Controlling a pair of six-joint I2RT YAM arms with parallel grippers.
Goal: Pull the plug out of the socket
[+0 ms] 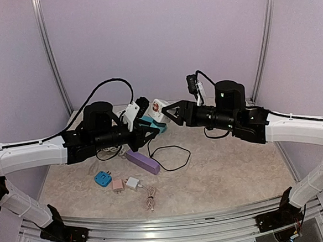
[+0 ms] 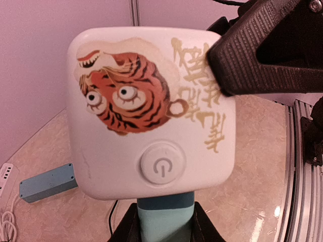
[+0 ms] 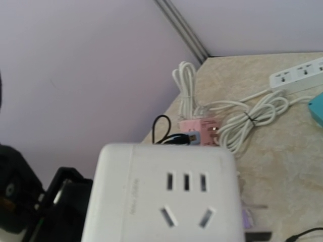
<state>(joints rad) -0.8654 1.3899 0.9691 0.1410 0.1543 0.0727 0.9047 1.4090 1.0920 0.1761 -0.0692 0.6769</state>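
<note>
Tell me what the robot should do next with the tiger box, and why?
Probably draw the left gripper straight back, away from the tiger socket cube. Its fingers are clamped on the teal plug, which is seated in the cube, and the right gripper seems to grip the cube's corner to brace it.
</note>
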